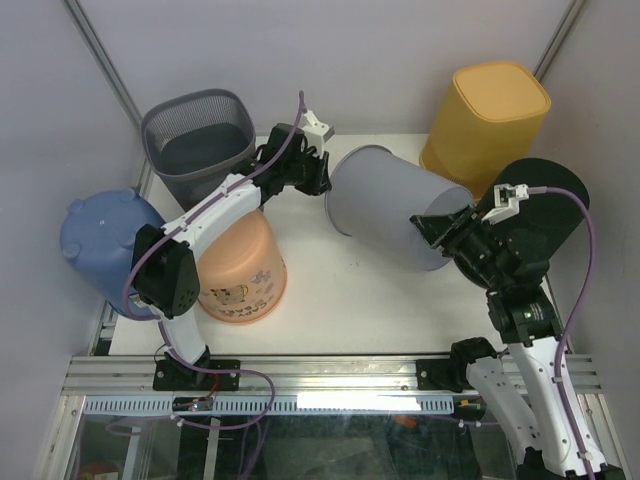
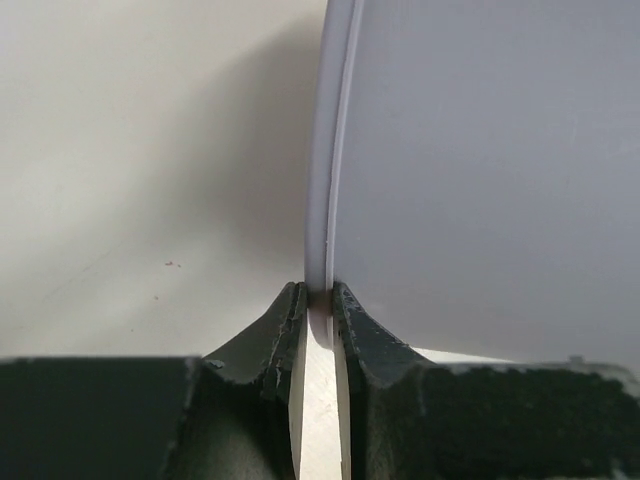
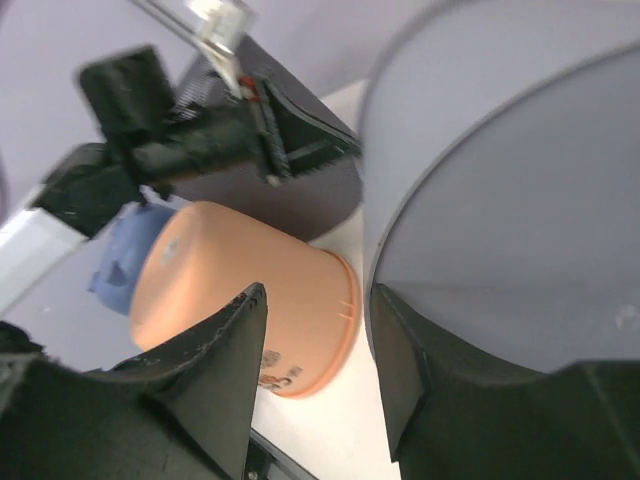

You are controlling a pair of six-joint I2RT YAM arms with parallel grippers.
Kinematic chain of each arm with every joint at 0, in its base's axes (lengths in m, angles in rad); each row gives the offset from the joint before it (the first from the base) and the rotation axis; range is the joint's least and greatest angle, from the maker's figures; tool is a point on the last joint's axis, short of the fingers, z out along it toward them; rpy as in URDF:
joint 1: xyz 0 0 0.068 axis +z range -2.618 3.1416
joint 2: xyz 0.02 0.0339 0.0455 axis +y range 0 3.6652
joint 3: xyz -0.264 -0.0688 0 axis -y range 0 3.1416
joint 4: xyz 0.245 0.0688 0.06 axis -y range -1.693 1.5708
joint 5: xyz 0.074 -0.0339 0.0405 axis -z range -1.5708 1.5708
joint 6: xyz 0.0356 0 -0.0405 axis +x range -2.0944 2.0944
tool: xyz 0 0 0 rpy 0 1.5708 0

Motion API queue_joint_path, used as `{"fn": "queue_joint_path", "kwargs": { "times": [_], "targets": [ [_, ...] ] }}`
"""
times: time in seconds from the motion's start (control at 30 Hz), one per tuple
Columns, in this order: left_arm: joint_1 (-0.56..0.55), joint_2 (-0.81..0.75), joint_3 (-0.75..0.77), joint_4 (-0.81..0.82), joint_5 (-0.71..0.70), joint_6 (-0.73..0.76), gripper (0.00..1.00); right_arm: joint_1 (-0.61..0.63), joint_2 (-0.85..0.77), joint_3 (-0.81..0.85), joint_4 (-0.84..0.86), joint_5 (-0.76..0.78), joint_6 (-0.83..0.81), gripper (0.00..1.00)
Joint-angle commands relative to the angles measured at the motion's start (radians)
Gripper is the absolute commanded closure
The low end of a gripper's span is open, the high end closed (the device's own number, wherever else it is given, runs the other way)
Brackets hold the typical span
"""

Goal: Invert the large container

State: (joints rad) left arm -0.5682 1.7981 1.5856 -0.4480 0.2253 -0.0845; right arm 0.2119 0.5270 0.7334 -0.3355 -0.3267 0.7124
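Observation:
The large container (image 1: 395, 215), a pale grey bin, lies tilted on its side across the middle of the white table (image 1: 340, 300). My left gripper (image 1: 322, 182) is at its left end. In the left wrist view the gripper (image 2: 320, 305) is shut on the thin edge of the container (image 2: 480, 180). My right gripper (image 1: 440, 228) is at the container's right end. In the right wrist view it (image 3: 318, 310) stands open, one finger (image 3: 400, 380) against the rim of the container (image 3: 500, 200), with only table and the orange bucket showing between the jaws.
An orange bucket (image 1: 245, 270) stands upside down under the left arm. A dark mesh bin (image 1: 197, 140) is at the back left, a blue container (image 1: 100, 235) at the left edge, a yellow bin (image 1: 490, 110) at the back right, and a black round object (image 1: 550, 200) behind the right arm.

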Motion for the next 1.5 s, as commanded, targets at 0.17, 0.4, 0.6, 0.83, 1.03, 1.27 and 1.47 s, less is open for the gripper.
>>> {"fn": "queue_joint_path", "kwargs": {
  "times": [0.17,0.4,0.6,0.83,1.03,1.27,1.47],
  "targets": [
    [-0.046,0.006,0.000,0.031,0.145,-0.064,1.00,0.024,0.191,0.126,0.224,-0.147,-0.004,0.52],
    [-0.045,0.004,-0.034,0.049,0.157,-0.097,0.97,0.120,0.301,0.107,0.280,-0.074,-0.010,0.51],
    [-0.045,-0.001,-0.021,0.050,0.140,-0.111,0.71,0.137,0.422,0.228,0.272,-0.016,-0.081,0.46],
    [-0.044,-0.074,0.049,-0.006,0.045,-0.120,0.55,0.137,0.470,0.517,0.064,0.094,-0.254,0.39],
    [-0.037,-0.180,0.131,-0.077,-0.070,-0.109,0.30,0.137,0.346,0.495,-0.059,0.173,-0.359,0.34],
    [-0.008,-0.322,0.173,-0.119,-0.276,-0.084,0.01,0.137,0.195,0.243,-0.110,0.155,-0.384,0.34],
    [0.112,-0.345,0.219,-0.241,-0.469,-0.141,0.01,0.139,0.367,0.205,-0.016,0.156,-0.313,0.34]
  ]
}}
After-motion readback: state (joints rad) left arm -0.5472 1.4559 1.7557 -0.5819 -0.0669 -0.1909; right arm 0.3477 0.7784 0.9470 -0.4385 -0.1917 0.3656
